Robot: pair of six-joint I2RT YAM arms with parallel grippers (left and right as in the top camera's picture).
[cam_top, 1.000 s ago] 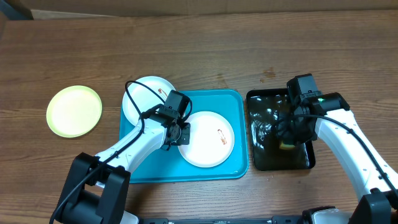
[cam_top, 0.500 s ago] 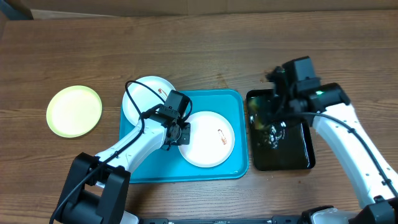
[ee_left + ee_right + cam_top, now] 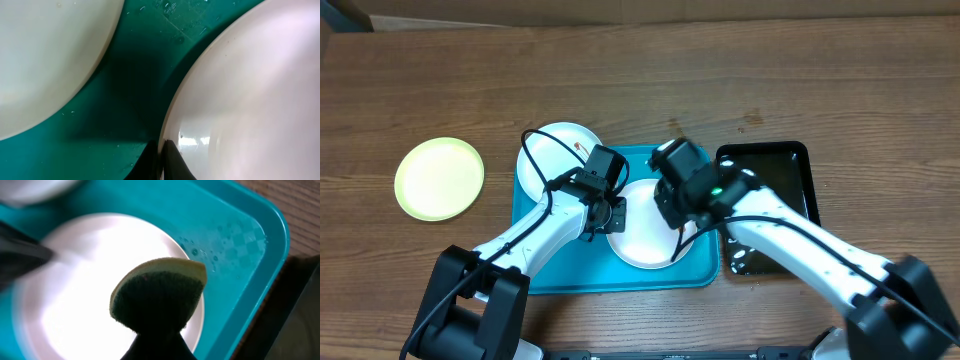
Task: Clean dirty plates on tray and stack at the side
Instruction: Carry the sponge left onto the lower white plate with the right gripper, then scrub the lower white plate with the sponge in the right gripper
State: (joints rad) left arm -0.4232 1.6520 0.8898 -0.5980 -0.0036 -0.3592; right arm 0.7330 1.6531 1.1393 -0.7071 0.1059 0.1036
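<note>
In the turquoise tray (image 3: 550, 270) lies a white plate (image 3: 635, 243). My left gripper (image 3: 610, 214) is shut on its left rim; the left wrist view shows the fingertips (image 3: 161, 161) pinched on the edge of that plate (image 3: 250, 100). Over the plate's right half hangs my right gripper (image 3: 676, 212), shut on a sponge (image 3: 160, 297) with a dark green face and a yellow layer. A second white plate (image 3: 555, 160) rests on the tray's far left corner, a small reddish smear near its right edge. A yellow-green plate (image 3: 439, 178) sits on the table at the left.
A glossy black tray (image 3: 775, 165), wet inside, stands just right of the turquoise tray, partly under my right arm. Water drops dot the turquoise tray's floor (image 3: 235, 245). Bare wooden table stretches along the back and the far left.
My right arm has swung left from the black tray, carrying the sponge, and now hangs over the white plate in the turquoise tray. The left arm and the plates have not moved.
</note>
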